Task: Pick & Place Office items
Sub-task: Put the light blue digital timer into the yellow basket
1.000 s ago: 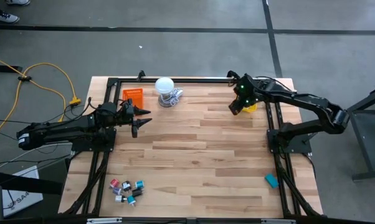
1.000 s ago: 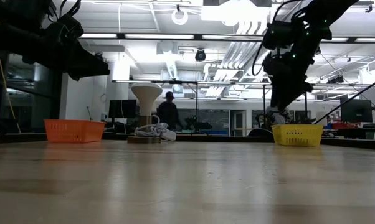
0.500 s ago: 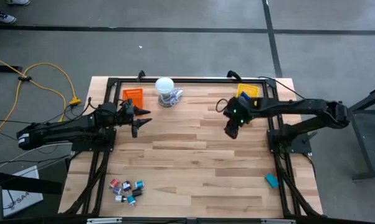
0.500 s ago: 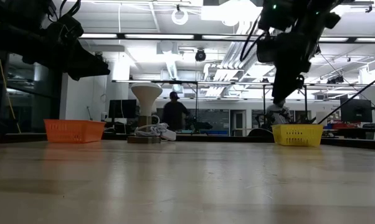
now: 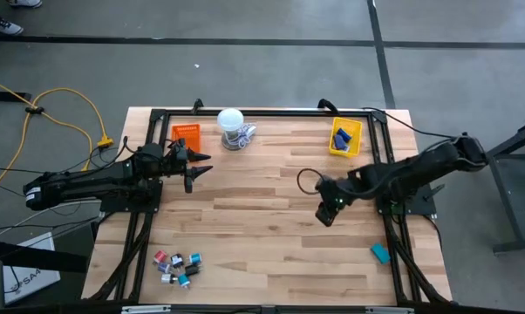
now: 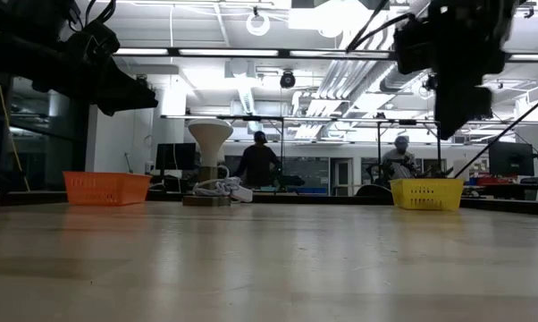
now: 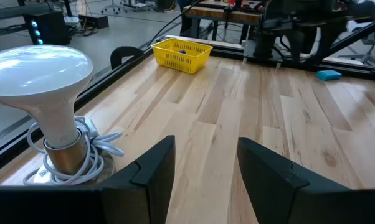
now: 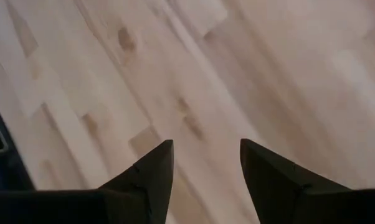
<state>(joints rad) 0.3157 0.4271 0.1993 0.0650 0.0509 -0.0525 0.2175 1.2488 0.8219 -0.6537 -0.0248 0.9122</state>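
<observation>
Right hand (image 5: 326,215) empty, fingers apart over bare counter (image 5: 262,187); best swung toward teal block (image 5: 381,253), lowered square, then closed.

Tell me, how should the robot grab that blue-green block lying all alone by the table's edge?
Best guess: come straight down from above and pinch the teal block across its two long sides. It lies flat on the table, apart from other pieces, so its top is free. The right gripper, open and empty, is nearer; mind the frame rail beside it.
</observation>
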